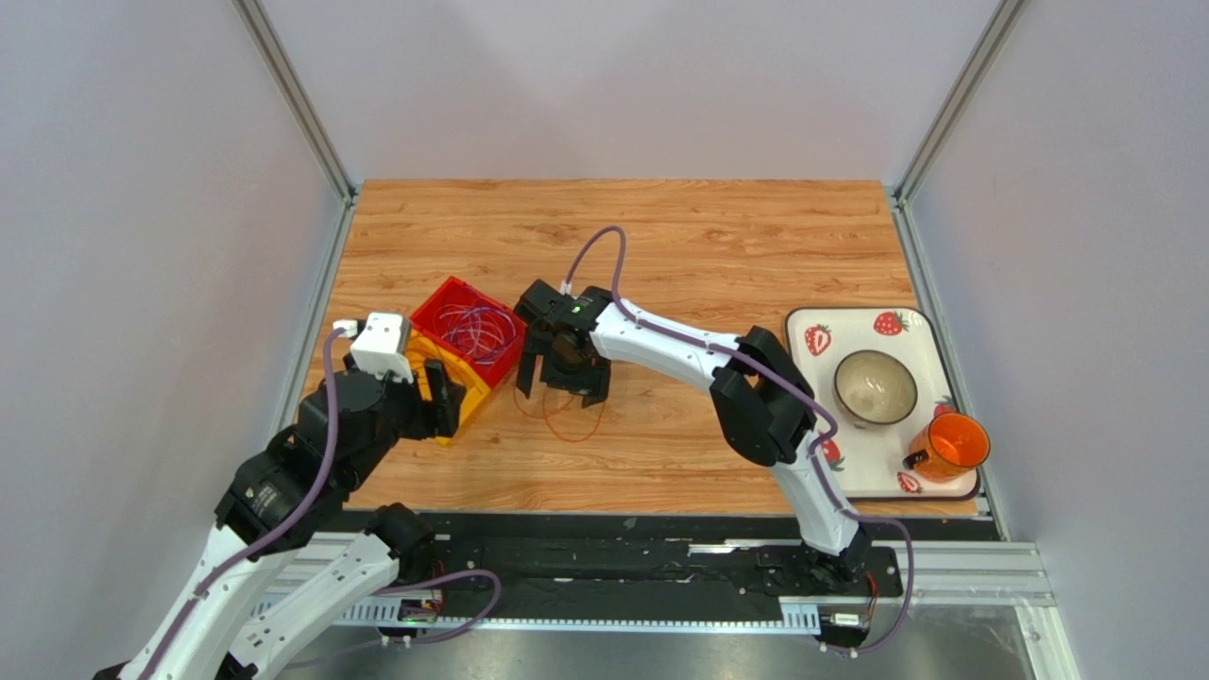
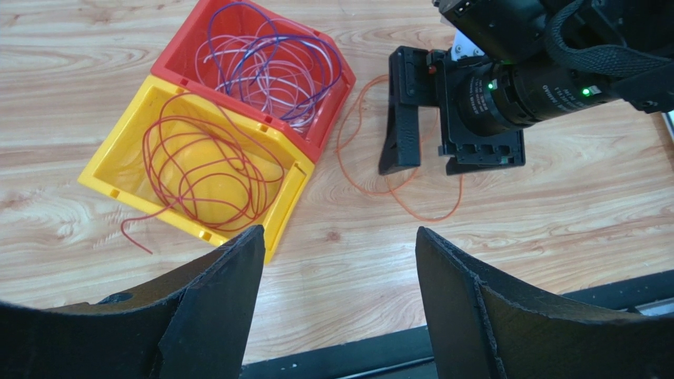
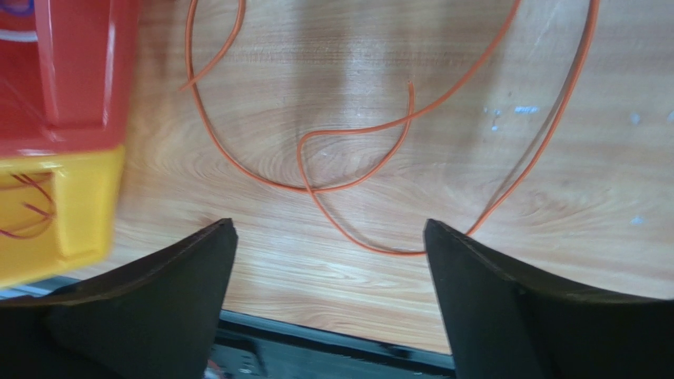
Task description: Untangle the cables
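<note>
A thin orange cable (image 1: 568,435) lies in loose loops on the wooden table, beside the bins. My right gripper (image 1: 565,376) is open just above it, and the loops show between and beyond its fingers in the right wrist view (image 3: 312,189). Purple and pale lilac cables (image 2: 269,71) are curled in a red bin (image 2: 336,103). Dark red cables (image 2: 198,166) are curled in the adjoining yellow bin (image 2: 103,170), with one end hanging over its near rim. My left gripper (image 1: 440,404) is open and empty at the yellow bin's near corner.
A strawberry-print tray (image 1: 908,333) at the right holds a bowl (image 1: 874,386) and an orange cup (image 1: 954,444). A black rail (image 1: 639,560) runs along the table's near edge. Grey walls close in left, right and back.
</note>
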Robot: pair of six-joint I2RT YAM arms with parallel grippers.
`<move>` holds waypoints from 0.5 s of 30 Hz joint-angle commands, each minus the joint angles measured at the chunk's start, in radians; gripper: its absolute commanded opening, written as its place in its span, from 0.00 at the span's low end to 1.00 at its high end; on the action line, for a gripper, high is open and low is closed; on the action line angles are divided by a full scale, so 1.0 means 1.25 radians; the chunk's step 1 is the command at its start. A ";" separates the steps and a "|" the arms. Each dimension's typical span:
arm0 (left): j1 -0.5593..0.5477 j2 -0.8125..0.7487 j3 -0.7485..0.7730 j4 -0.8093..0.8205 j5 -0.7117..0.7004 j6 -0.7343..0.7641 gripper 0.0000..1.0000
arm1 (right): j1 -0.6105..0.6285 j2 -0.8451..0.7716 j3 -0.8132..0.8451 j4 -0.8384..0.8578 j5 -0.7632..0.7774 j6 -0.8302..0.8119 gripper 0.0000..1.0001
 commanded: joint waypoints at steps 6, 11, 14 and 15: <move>-0.004 -0.040 -0.011 0.043 0.041 0.024 0.78 | 0.009 0.046 0.017 -0.016 0.086 0.212 1.00; -0.003 -0.058 -0.014 0.046 0.056 0.027 0.77 | 0.030 0.100 0.106 -0.086 0.182 0.244 0.96; -0.003 -0.073 -0.017 0.048 0.062 0.028 0.77 | 0.030 0.131 0.137 -0.098 0.185 0.254 0.92; -0.004 -0.077 -0.019 0.048 0.066 0.028 0.77 | 0.033 0.137 0.146 -0.109 0.189 0.256 0.89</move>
